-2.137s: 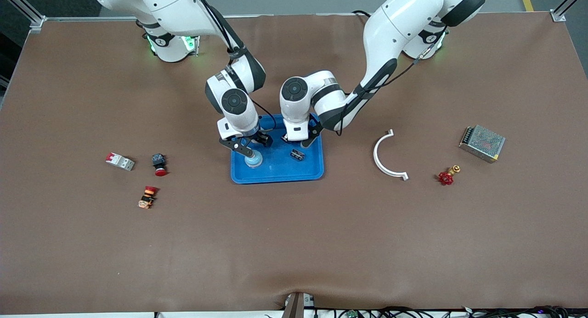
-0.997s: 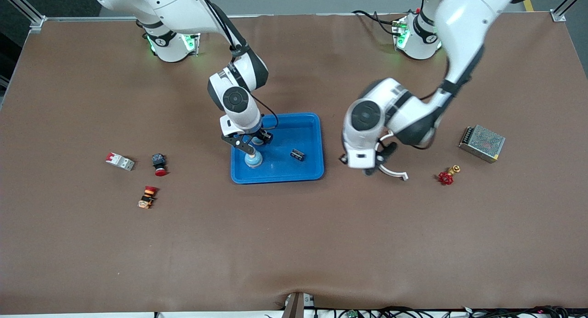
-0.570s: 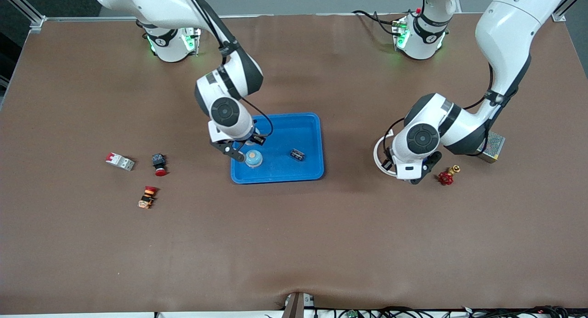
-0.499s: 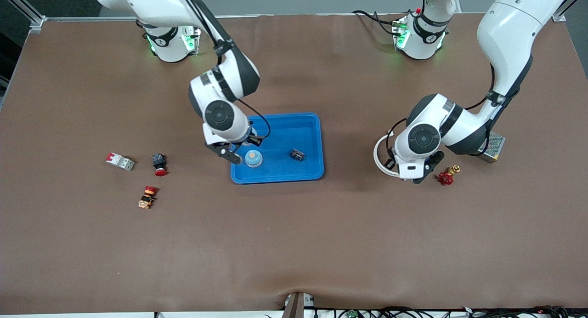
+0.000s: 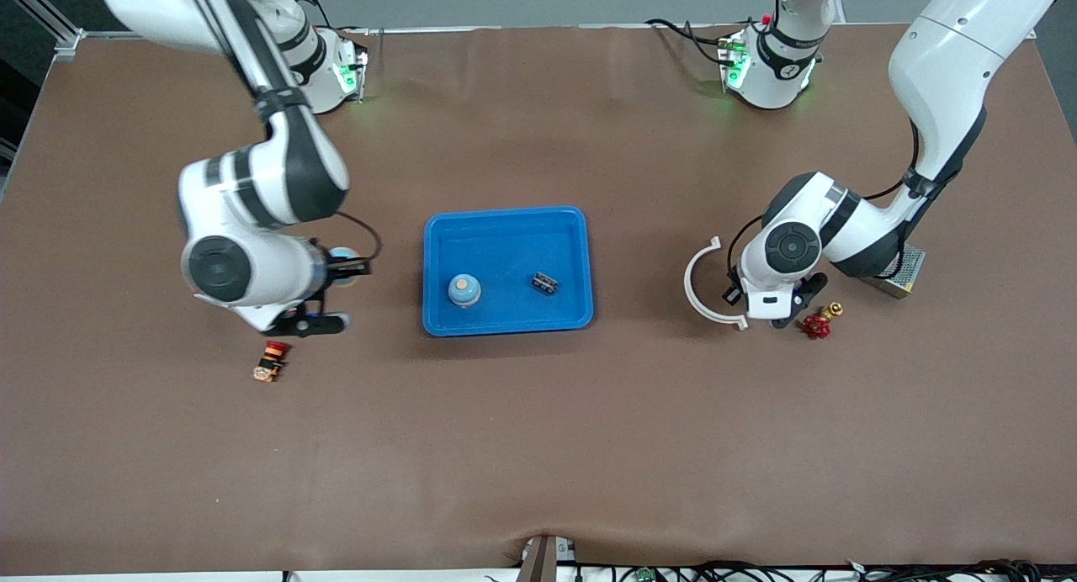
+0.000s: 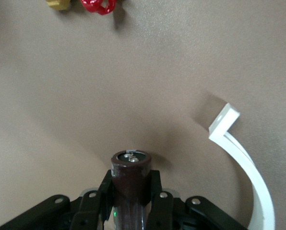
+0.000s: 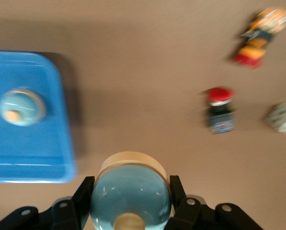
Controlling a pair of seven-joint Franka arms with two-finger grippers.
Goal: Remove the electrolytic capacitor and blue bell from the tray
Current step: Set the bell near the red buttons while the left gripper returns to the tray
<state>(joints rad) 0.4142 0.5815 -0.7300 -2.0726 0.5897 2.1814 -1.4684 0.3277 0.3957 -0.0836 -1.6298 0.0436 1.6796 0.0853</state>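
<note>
A dark brown capacitor stands between the jaws of my left gripper, which is shut on it. That gripper hangs over bare table between a white curved bracket and a red valve; the front view hides the capacitor. My right gripper is shut on a light blue bell. It is over the table between the blue tray and the push buttons, and the bell peeks out beside the hand. A second bell and a small black part lie in the tray.
A red-capped button, an orange and red button and a grey breaker lie toward the right arm's end. A metal power supply sits beside the left arm's forearm. The bracket curves close to the left gripper.
My right arm has swung away from the tray toward its own end of the table, carrying a bell. The left gripper has shifted slightly toward the red valve. One bell stays in the tray.
</note>
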